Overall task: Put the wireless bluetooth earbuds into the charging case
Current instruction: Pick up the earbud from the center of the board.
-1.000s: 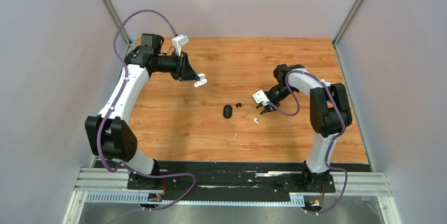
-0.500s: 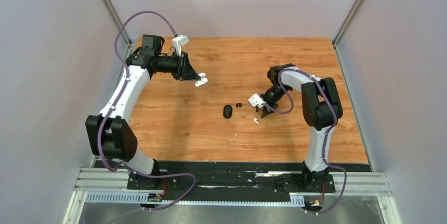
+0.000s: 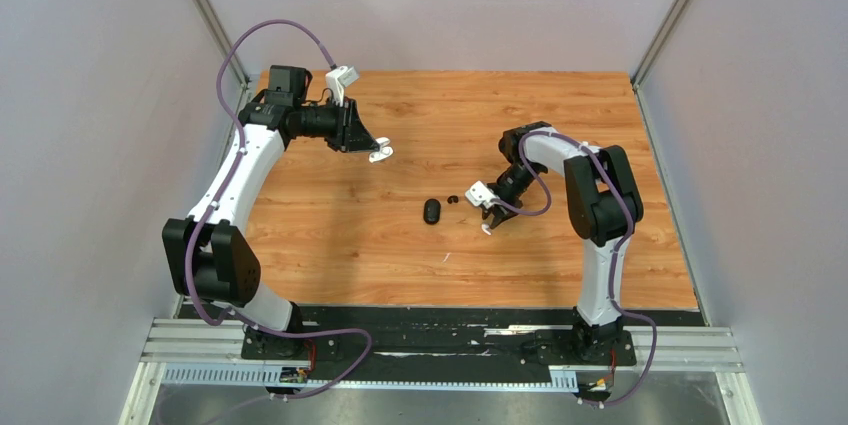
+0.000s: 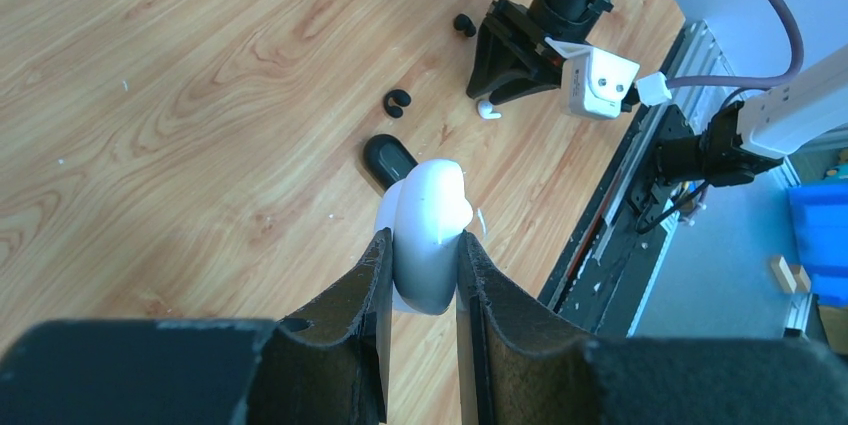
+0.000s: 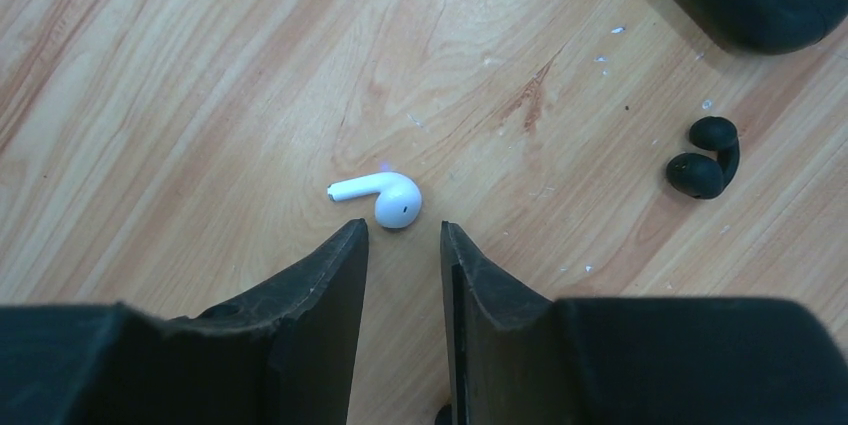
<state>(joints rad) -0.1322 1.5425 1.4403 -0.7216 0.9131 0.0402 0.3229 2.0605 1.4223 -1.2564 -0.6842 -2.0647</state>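
Right wrist view: your right tool (image 5: pixel 402 235) stands released and empty. A white earbud (image 5: pixel 392 198) lies on the bench (image 5: pixel 200 95) just off its tips at 12 o'clock, a black earbud (image 5: pixel 703 160) at 2 o'clock. Left tool (image 4: pixel 422 245) grasps the white case (image 4: pixel 432 205). Judged: both not yet inserted.

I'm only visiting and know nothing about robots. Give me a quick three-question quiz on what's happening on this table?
1. True or false: the left arm's fingers are clamped on a white case.
2. What lies on the table just ahead of the right arm's fingers? A) a spoon B) a white earbud C) a coin
3. What colour is the second case, lying on the table?

Key: 1. True. 2. B. 3. Black.
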